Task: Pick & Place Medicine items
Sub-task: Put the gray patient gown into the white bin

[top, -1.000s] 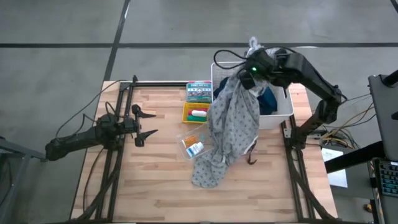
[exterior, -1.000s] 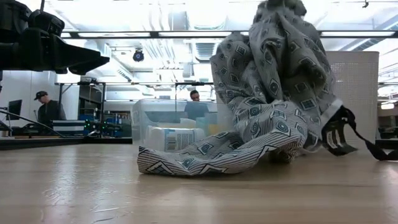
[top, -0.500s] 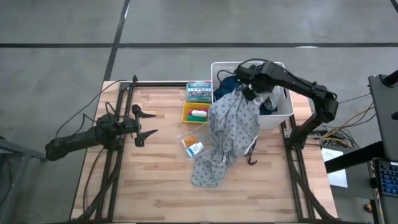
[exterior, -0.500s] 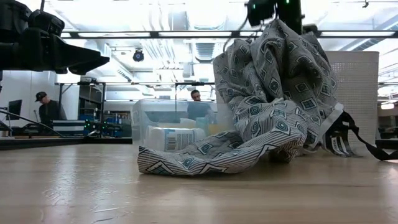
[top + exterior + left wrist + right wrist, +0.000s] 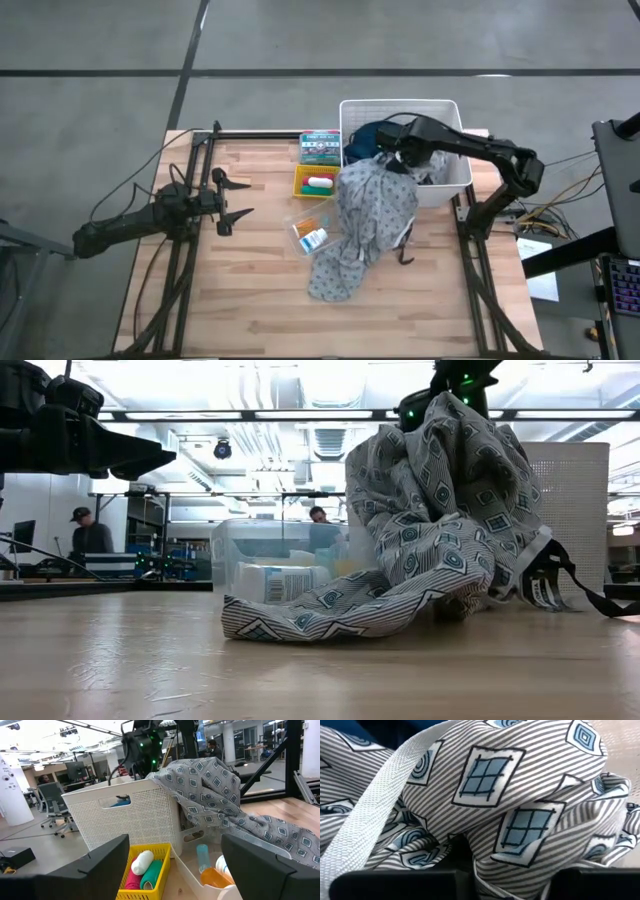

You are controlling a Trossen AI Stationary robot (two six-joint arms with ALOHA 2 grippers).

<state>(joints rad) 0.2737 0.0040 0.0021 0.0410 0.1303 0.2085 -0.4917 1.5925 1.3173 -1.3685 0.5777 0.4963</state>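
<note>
Red, green and white tubes (image 5: 318,182) lie in a yellow tray (image 5: 161,851). An orange pack and a white-and-blue bottle (image 5: 313,236) sit in a clear tub (image 5: 192,870) just nearer. A grey patterned cloth (image 5: 368,215) hangs from the white basket's (image 5: 458,172) front rim and covers the table beside both; its lower end lies on the wood. My right gripper (image 5: 402,155) is shut on the cloth's top over the middle of the basket. My left gripper (image 5: 236,196) is open, hovering over the table's left side, facing the tray. My right gripper holds the grey cloth by its bunched upper end (image 5: 452,408), coming from above and pointing down. Several folds fill the space between the fingers (image 5: 395,882). The cloth hangs slack below, its lower part (image 5: 330,615) on the table.
A dark blue cloth (image 5: 372,134) lies in the basket. A green-and-white box (image 5: 320,147) stands at the far edge beside the tray. A black strap (image 5: 405,252) trails from the grey cloth. Bare wood (image 5: 250,290) lies toward the near edge. People (image 5: 85,530) stand in the room beyond.
My right gripper has come down toward the middle of the basket, still shut on the grey cloth. The cloth's raised top has sunk with it and now slumps over the basket's front rim; its lower end has stayed on the table.
</note>
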